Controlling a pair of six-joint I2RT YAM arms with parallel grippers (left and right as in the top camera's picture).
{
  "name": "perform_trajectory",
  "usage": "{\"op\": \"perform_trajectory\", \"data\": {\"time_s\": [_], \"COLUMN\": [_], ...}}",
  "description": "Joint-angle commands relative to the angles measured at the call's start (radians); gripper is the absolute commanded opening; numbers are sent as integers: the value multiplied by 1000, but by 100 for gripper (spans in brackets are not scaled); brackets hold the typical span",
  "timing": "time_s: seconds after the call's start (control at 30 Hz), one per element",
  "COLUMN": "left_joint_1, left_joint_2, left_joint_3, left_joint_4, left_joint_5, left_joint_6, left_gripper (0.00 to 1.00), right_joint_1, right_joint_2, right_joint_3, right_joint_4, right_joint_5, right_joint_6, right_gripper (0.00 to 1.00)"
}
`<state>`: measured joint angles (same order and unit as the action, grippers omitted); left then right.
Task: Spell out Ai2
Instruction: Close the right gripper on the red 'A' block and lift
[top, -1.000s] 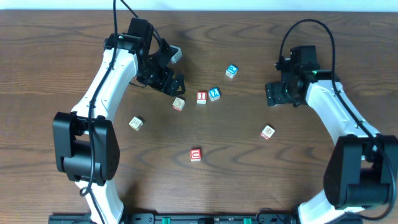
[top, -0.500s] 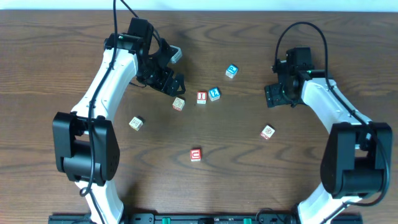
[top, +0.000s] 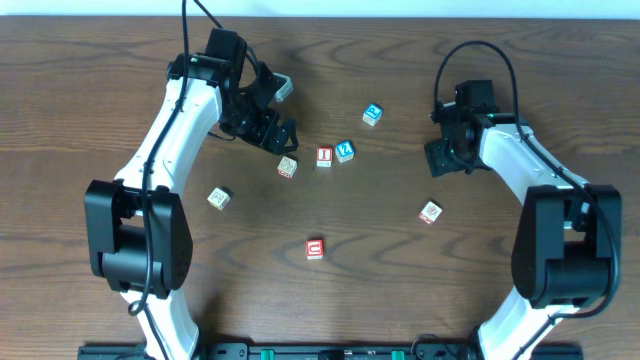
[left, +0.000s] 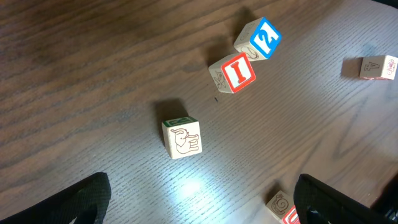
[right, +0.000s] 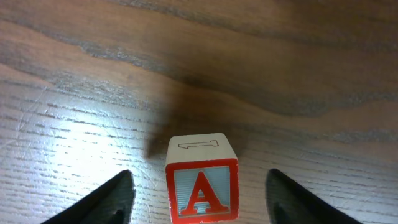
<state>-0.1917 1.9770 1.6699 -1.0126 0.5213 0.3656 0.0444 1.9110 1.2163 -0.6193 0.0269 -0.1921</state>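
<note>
Over the table (top: 120, 300), the left gripper (top: 280, 137) hung with its jaws apart and empty, and an elephant block (left: 182, 138) lay just ahead of it. To the right of that cube, the red I block (left: 235, 72) and the blue 2 block (left: 261, 38) stood just beside each other in reading order. The only free place for the missing letter was on the I block's left, close to the elephant block. Farther right, the right gripper (top: 443, 158) was likewise spread wide and held nothing. Its wrist camera showed the A block (right: 202, 180) upright on the table, framed between the two fingers (right: 112, 199), with its lettered face toward the lens and square to the gap. Seen from overhead, the same cube lay hidden beneath the gripper, well apart from the other letters. The right arm was plainly the nearer one. Its next move looked to be a closing of its fingers on the cube, then a carry leftward past the 2 and the I.
</note>
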Motion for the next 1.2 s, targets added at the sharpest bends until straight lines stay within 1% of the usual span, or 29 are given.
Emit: {"op": "perform_trajectory", "data": {"time_s": [0.0,0.23,0.43,0.53,0.63,0.77,1.1,1.17], "left_joint_1": [1,1,1,1,1,1,1,1], "left_joint_2": [0,0,0,0,0,0,0,0], "left_joint_3": [1,1,1,1,1,1,1,1], "left_joint_4": [0,0,0,0,0,0,-2,2], "left_joint_5": [15,15,15,15,15,15,23,23], "left_joint_6": [-3,-3,-3,-3,-3,-3,-7,-7], "left_gripper": [95,95,95,95,96,95,95,95], "right_joint_1": [6,5,6,6,6,6,10,10], "right_joint_2": [6,11,39,38,38,38,37,35], "right_joint_3": [11,11,11,11,11,11,14,15], "right_joint_4": [3,18,17,22,21,26,29,29], "right_joint_5": [6,6,5,-1,-1,-1,-2,-3], "right_joint_6": [-27,-27,-26,-26,-26,-26,-24,-6], "right_gripper": [60,58,52,50,45,33,24,23]}}
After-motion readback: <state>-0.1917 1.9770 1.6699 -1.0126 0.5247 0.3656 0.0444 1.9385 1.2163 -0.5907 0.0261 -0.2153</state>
